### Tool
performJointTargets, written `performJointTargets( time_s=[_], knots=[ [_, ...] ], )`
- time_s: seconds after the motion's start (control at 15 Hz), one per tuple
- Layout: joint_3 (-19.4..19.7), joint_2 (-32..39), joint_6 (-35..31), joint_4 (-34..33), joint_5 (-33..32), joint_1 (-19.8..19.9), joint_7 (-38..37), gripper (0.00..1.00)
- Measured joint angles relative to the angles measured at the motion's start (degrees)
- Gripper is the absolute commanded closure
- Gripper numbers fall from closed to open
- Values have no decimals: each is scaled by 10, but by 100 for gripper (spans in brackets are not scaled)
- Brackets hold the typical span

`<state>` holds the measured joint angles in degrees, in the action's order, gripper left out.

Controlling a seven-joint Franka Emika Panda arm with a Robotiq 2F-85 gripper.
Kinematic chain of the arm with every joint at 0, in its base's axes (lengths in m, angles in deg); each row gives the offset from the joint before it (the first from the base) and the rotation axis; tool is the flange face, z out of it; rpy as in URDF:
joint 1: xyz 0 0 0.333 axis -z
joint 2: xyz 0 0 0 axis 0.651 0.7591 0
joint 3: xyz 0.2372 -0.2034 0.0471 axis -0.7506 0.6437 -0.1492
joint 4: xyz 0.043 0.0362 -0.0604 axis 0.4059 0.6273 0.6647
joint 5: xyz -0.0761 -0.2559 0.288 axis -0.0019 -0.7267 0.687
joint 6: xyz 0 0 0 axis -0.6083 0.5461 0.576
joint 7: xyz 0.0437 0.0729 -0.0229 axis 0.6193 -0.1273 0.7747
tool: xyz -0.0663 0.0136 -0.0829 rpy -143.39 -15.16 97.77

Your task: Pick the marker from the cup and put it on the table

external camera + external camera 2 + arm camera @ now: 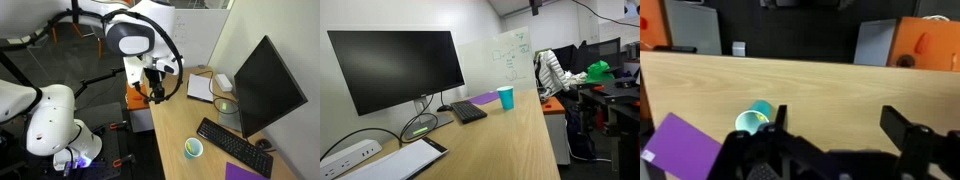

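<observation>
- The end effector (pixel 835 135) hangs wide open and empty above the desk (pixel 840 80).
- The cup (pixel 755 118) sits off-centre, so the arm should centre over it before descending.
- The marker is too small to see clearly.

Even, bright room light fills both exterior views, which are coarse. In the wrist view the desk (pixel 840 80) is evenly lit; the hand (pixel 835 125) at 6 o'clock looks dark and blurred.

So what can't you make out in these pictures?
- Marker: discernible only as a bit of yellow in the cup. In the wrist view the claw covers part of the cup; in both exterior views the cup is too small to show its contents clearly.
- Purple pad: cut off by the wrist view's bottom edge.
- Claw's opening: too small in an exterior view.
</observation>
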<state>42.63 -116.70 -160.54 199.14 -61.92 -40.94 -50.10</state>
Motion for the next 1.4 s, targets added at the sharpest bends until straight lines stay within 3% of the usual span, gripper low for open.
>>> performJointTargets(
  time_s=[0.87, 1.07, 1.4],
  knots=[
    [12, 16, -26, -8, 2, 10, -3, 0],
    [42, 78, -53, -41, 6, 33, -2, 0],
    [91, 241, -87, -126, 25, 65, 0, 0]
  ],
)
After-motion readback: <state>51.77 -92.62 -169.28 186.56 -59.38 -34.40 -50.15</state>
